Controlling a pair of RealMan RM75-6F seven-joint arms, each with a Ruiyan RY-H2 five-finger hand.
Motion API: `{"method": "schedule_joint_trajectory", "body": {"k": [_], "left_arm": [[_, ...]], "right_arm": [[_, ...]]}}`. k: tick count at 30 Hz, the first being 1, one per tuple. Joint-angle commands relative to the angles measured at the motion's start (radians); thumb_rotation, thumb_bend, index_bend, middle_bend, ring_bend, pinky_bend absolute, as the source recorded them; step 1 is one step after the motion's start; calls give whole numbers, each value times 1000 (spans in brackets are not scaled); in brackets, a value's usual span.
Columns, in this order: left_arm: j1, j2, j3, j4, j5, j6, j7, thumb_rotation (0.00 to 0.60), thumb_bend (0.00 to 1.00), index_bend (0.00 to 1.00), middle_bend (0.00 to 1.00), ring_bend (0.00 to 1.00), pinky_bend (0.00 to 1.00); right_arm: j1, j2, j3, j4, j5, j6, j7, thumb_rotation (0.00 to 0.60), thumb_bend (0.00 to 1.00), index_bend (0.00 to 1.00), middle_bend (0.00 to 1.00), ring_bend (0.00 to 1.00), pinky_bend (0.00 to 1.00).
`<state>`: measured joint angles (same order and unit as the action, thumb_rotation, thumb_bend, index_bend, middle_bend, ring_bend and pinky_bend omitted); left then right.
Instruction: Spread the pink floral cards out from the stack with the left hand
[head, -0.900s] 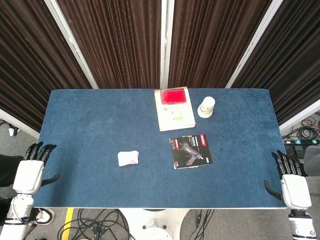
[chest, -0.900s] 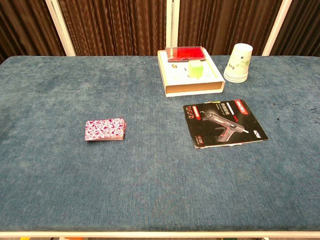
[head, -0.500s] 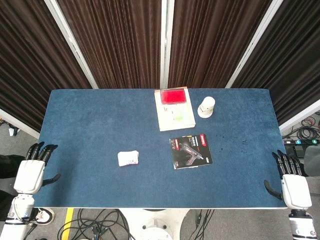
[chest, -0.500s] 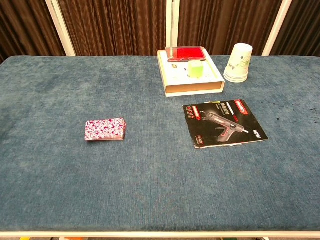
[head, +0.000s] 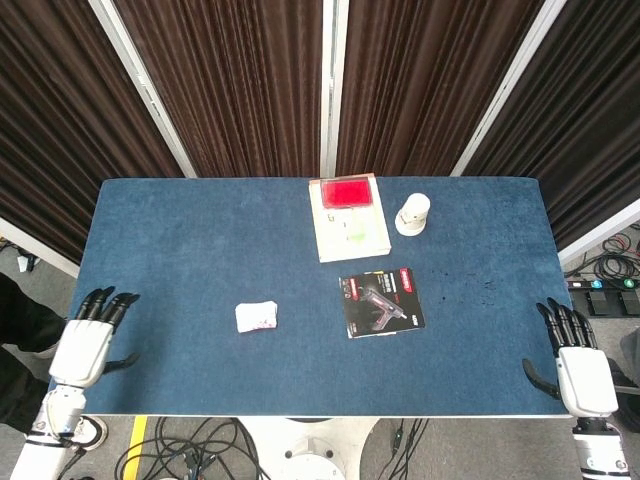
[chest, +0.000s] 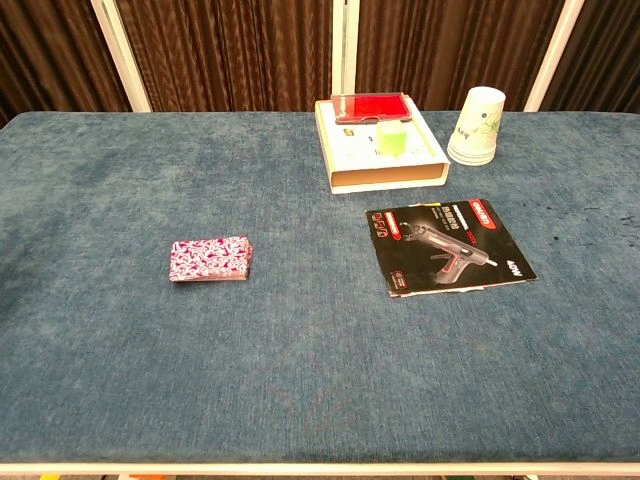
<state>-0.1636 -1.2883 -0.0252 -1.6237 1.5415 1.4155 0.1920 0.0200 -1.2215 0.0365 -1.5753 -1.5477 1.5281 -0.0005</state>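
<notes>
Cards first: the pink floral stack (chest: 209, 260) sits squared up and untouched on the blue tabletop (head: 200, 240), left of centre and toward the near edge, every card lying neatly on the one below, so none of the spreading has begun. Over at the near left corner the left hand (head: 84, 346) hovers at the tabletop's edge with its fingers (head: 108, 303) apart and pointing away from the robot, holding nothing, well apart from the stack. That open pose suits the job, I'd say, because fanning cards wants flat fingertips pressing down and sweeping sideways, not a pinch. Mirror image on the far side: the right hand (head: 582, 372) waits off the near right corner, fingers likewise spread and empty, parked clear because the task gives it no part. Neither hand shows in the chest view (only the tabletop and its contents do). Everything else is grouped right of centre, out of the sweep path: a shallow cardboard box (chest: 385, 148) with a red item and a small green one on top, a paper cup (chest: 478, 125) upside down just beside it, and a glue gun package (chest: 450, 247) lying flat nearer the robot. Next move calls for the left hand to travel in over the stack and come down gently on the top card.
</notes>
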Motion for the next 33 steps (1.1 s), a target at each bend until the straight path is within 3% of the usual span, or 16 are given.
{"method": "schedule_joint_trajectory", "body": {"k": [1,13,22,33], "left_arm": [[-19,-37,-14,-12,-9,-15,29,600,54,159,180,60,98],[-141,-153,-58,-80,-123,-208,96,600,55,159,180,60,96],[-240,-251,-86,-38,-182,-322,154,600,55,159,180,60,94],[-331,-333,-147,-5,-342,-378,264,600,55,159,180,60,87]], "right_arm": [[1,2,4,1,7,-2,2,600,231,0,0,0,0],[3,-5,8,21,22,-10,14,600,231,0,0,0,0],[-1,1,8,19,28,-7,18,600,230,0,0,0,0],[0,1,10,31,37,-14,38,600,230,0,0,0,0]]}}
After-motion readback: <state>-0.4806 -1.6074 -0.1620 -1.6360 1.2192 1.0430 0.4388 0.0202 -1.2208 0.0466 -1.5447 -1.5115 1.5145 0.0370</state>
